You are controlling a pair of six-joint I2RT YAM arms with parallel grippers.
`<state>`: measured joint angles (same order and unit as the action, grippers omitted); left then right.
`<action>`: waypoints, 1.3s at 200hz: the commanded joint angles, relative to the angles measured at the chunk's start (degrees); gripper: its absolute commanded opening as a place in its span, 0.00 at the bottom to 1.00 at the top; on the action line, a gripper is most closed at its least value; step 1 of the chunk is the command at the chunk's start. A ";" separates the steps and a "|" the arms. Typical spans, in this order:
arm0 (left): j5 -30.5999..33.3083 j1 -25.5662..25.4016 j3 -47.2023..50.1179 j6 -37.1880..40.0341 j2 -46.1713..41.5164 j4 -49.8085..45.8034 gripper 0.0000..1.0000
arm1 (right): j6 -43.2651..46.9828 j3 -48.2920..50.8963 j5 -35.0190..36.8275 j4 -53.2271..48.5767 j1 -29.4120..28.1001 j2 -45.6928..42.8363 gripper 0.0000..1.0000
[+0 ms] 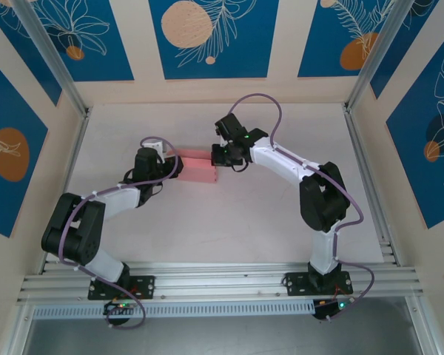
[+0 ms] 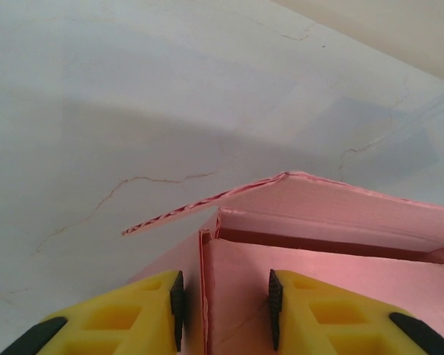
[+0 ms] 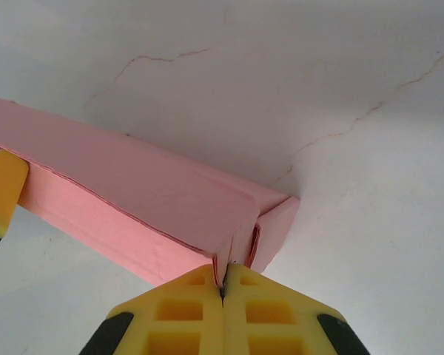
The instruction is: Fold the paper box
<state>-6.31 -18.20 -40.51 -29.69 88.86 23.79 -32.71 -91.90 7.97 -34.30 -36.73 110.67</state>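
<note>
Logged paper box [image 1: 198, 168] part-folded mid surface [image 1: 244, 214], lid flap up, end tab pinched in closed right pincer [image 3: 222, 285], opposite wall straddled by narrowly parted left pincer [image 2: 226, 299], grip unclear; judged mid-fold, next needing tab tucked, lid pressed down.

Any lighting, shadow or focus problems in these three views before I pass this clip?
Top external: even light, sharp, no glare; the pink thin-card box stands out against the white table. Left wrist: a broad soft shadow crosses the table; box edges are crisp. Right wrist: box in focus, a soft shadow beside it, no blown highlights.
</note>
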 commanded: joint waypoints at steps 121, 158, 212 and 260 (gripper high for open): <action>-0.32 -1.23 1.11 -0.22 -3.29 -3.07 0.47 | 2.87 0.16 5.31 -10.35 -3.00 4.28 0.00; 0.91 -1.25 2.43 0.87 -7.19 -5.66 0.64 | 2.96 -1.65 5.48 -11.57 -2.99 5.06 0.00; 6.48 -0.98 2.36 8.46 -16.83 -15.31 0.79 | 2.87 -2.23 5.87 -12.33 -3.18 5.02 0.00; 0.13 2.77 -15.62 34.08 -13.75 -41.39 0.72 | 3.17 -2.46 6.05 -12.54 -3.44 4.83 0.00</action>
<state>-1.78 -17.93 -41.45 -15.90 71.07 3.05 -29.52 -95.15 14.87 -39.38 -39.31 112.42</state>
